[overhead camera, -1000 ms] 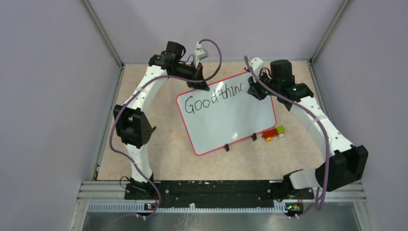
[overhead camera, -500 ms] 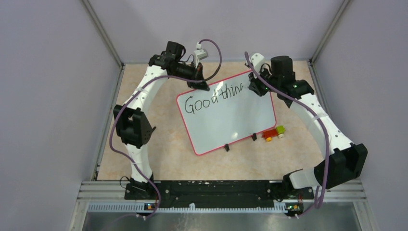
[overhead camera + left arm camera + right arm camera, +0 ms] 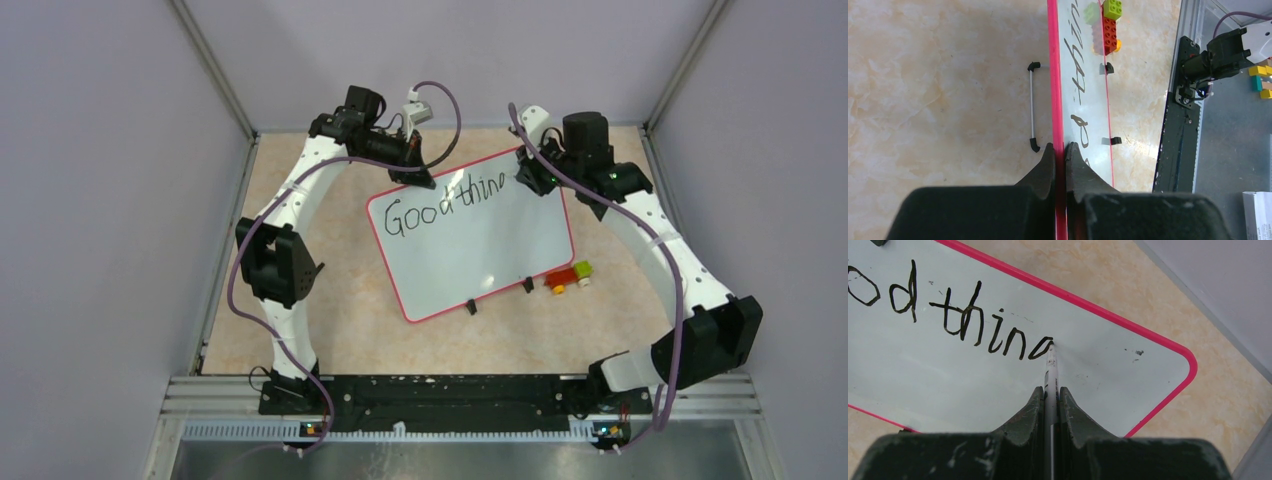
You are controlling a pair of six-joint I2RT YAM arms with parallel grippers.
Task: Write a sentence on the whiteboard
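Observation:
The whiteboard (image 3: pixel 480 250), white with a thin red frame, lies tilted on the table. Black lettering (image 3: pixel 450 203) on it reads "Good thin" plus a part-drawn letter; it also shows in the right wrist view (image 3: pixel 963 320). My left gripper (image 3: pixel 412 172) is shut on the board's far red edge (image 3: pixel 1055 100). My right gripper (image 3: pixel 530 177) is shut on a white marker (image 3: pixel 1051 375). The marker's tip (image 3: pixel 1052 344) touches the board at the end of the last stroke. The whiteboard (image 3: pixel 998 385) fills most of that view.
A red, yellow and green toy brick car (image 3: pixel 567 275) sits by the board's near right corner, also seen in the left wrist view (image 3: pixel 1109 25). Two black feet (image 3: pixel 470 306) stick out of the board's near edge. Purple walls close in the table.
My right gripper has shifted slightly up with the marker. The lettering has gained part of a letter after "thin". The left arm has not moved.

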